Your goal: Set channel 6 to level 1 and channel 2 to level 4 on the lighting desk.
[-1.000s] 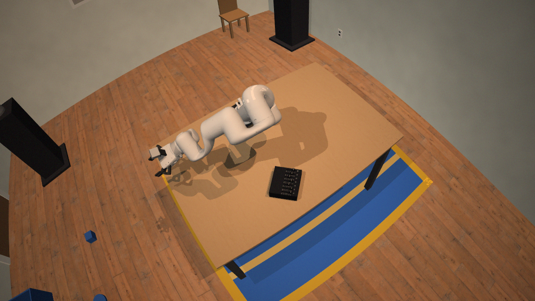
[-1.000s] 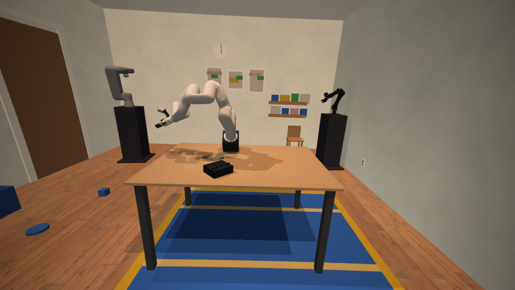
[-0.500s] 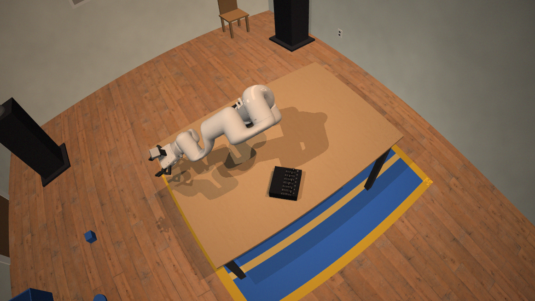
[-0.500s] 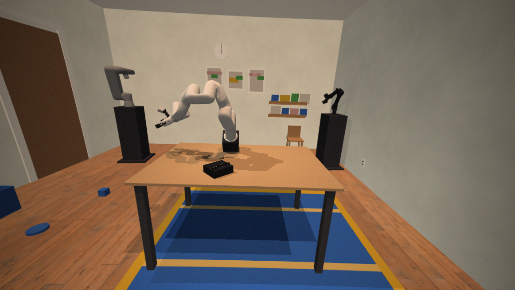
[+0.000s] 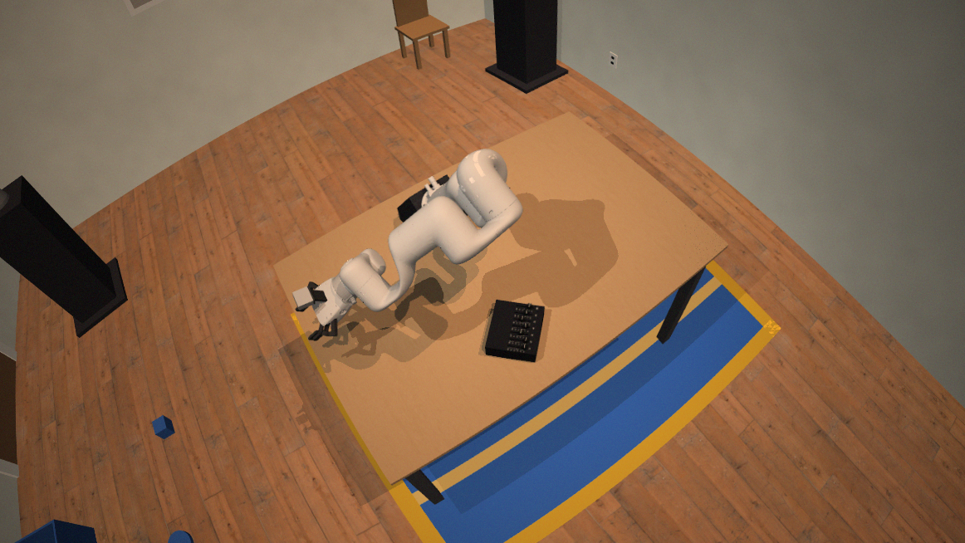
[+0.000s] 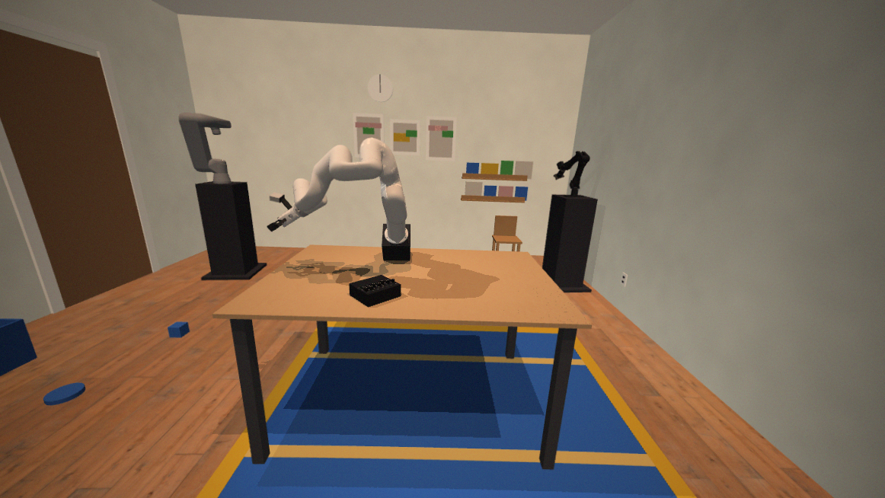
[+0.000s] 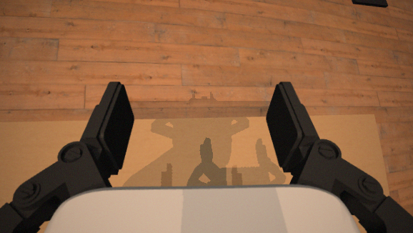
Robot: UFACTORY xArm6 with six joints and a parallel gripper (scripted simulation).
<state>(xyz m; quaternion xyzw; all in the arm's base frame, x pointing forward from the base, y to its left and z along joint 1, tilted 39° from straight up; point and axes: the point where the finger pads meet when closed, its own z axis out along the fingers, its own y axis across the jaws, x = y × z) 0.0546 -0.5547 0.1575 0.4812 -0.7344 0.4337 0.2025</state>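
The black lighting desk stands on its feet on the wooden table, near the front edge. A row of small faders runs along its top; their levels are too small to read. My gripper is open and empty. It hangs high over the table's left edge, well to the left of the desk and apart from it. The wrist view shows only the table's edge, the arm's shadow and the floor; the desk is out of that view.
The arm's black base stands at the table's back edge. On the floor are black pedestals, a chair, a blue cube and a blue and yellow rug.
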